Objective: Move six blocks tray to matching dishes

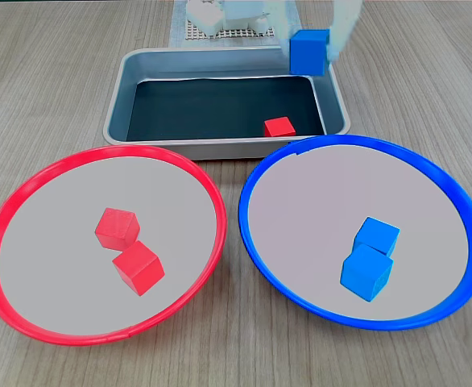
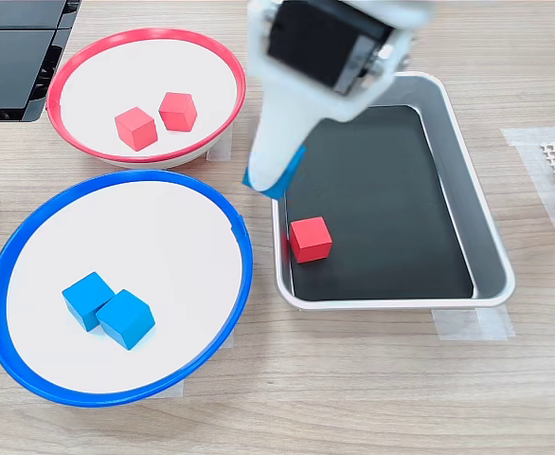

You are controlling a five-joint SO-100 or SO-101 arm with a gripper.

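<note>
My gripper is shut on a blue block and holds it in the air above the far right corner of the silver tray. In the other fixed view the white gripper hangs over the tray's left wall, with only an edge of the blue block showing beneath the fingers. One red block lies on the tray's black bottom. The red-rimmed dish holds two red blocks. The blue-rimmed dish holds two blue blocks.
A white perforated base plate with the arm's mount sits behind the tray. Black equipment lies beside the red dish. Bare wooden table stretches in front of both dishes.
</note>
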